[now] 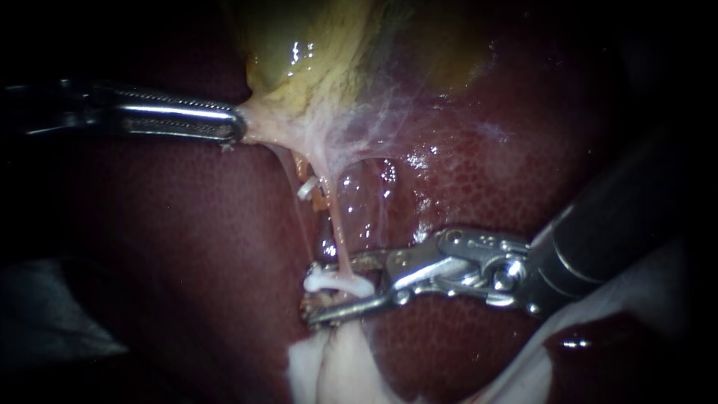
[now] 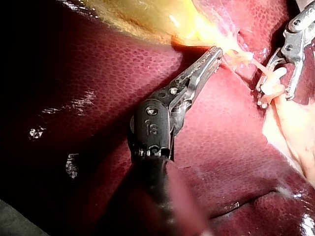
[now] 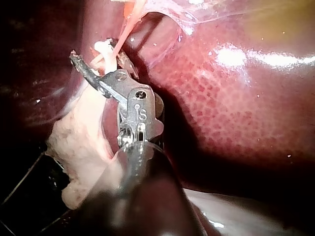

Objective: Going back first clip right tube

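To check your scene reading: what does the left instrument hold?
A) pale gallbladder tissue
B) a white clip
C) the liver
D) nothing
A: the left instrument is closed on the pale lower edge of the gallbladder, which stretches taut toward it.

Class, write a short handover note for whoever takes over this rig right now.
Left instrument: jaws shut on the gallbladder, holding it taut.
Right instrument: jaws open, straddling the white clip on the right tube.
Done: the clip sits across the tube.
Left: probably to draw the right instrument back, clear of clip and tube.
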Controlling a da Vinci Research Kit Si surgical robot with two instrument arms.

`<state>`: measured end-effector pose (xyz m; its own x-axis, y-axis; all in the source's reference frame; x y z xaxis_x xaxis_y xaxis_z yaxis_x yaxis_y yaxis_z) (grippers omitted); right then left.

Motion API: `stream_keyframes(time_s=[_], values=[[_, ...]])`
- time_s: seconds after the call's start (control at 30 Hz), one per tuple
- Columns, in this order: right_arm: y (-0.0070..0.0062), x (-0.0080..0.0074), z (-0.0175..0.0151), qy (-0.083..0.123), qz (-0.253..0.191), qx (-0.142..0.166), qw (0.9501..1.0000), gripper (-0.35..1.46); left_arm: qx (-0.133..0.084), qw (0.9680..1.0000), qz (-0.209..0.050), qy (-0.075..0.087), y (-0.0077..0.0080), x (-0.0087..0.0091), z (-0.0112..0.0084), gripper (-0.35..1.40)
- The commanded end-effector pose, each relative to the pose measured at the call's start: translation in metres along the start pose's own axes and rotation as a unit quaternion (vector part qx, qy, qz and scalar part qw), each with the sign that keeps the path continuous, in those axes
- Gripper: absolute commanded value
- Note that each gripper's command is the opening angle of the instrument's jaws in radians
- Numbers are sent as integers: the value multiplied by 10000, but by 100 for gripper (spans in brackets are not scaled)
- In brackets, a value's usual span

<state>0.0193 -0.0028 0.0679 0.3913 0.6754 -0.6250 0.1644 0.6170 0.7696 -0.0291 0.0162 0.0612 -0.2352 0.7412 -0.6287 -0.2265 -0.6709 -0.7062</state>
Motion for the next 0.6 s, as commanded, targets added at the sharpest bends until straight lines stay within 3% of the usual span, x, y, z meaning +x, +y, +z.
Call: stream_keyframes(time_s=[0.03,0.2,0.4,0.6], values=[[3,-2,0,2,-96,-28,9999,48,0,10000,0,0,0,0,0,-35],[14,-8,2,44,-583,-206,9981,49,-1,10000,0,0,0,0,1,-35],[23,-13,1,60,-607,-498,9969,49,-2,10000,0,-1,0,0,1,-35],[29,-15,-3,119,196,-512,9984,49,-3,10000,1,-1,0,0,1,-35]])
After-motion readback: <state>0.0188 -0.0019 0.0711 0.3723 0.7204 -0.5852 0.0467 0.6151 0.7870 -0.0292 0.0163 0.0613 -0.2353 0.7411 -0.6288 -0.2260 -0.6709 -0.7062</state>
